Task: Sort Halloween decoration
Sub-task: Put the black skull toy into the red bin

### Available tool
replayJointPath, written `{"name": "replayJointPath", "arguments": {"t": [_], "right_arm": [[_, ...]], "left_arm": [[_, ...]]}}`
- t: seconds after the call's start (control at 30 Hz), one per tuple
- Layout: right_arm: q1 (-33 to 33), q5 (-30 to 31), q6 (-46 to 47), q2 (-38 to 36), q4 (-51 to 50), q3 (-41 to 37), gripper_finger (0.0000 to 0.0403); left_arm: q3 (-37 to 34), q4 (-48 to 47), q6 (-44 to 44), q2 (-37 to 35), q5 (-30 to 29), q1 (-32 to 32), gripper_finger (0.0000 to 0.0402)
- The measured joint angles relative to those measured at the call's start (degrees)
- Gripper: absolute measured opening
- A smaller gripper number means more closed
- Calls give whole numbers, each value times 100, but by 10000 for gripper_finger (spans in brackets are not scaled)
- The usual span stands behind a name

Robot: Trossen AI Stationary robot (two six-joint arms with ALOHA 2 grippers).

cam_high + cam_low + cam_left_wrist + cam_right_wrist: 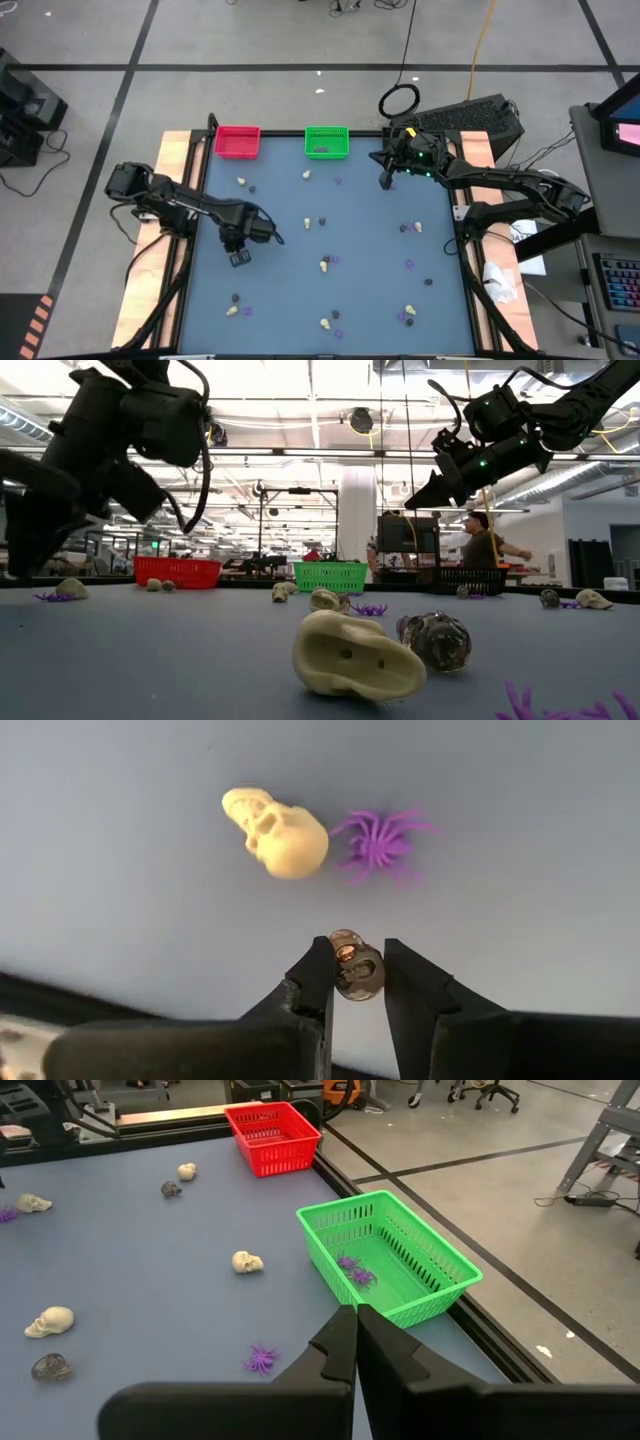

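Observation:
The Halloween decoration lies scattered over the blue-grey table (pixel 360 250): cream skulls, dark skulls and purple spiders. My left gripper (pixel 355 952) hangs over the table's left part (pixel 240 257), pointing down, shut on a small dark skull (pixel 356 972). Below it on the table lie a cream skull (pixel 280 832) and a purple spider (pixel 382 842). My right gripper (pixel 355 1320) waits shut and raised at the far right (pixel 385 182), near the green bin (pixel 385 1260), with nothing in it. Purple spiders (pixel 355 1270) lie in the green bin. My left gripper pinches the dark skull by two opposite sides (pixel 340 960) between its two fingertips. The fingers come from above, pointing steeply down. The skull sits at the free ends of the fingers and looks lifted a little clear of the table.
A red bin (pixel 237 141) and the green bin (pixel 327 142) stand at the table's far edge. More skulls and spiders lie in the middle (pixel 324 264) and along the near edge (pixel 326 323). A person (pixel 485 545) stands in the room beyond the table.

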Motion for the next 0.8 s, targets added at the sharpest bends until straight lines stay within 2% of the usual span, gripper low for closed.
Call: {"name": "replayJointPath", "arguments": {"t": [0.2,0.37,0.6,0.8], "right_arm": [[-2,1,2,1,-2,0,0],[0,0,2,2,-2,0,0],[-2,0,2,2,11,0,0],[0,1,0,1,11,0,0]], "left_arm": [[419,-177,342,-2,1,283,59],[788,-159,968,-2,-219,834,59],[1204,-48,2027,-6,-793,2044,59],[1456,514,2612,-7,-1317,3370,59]]}}
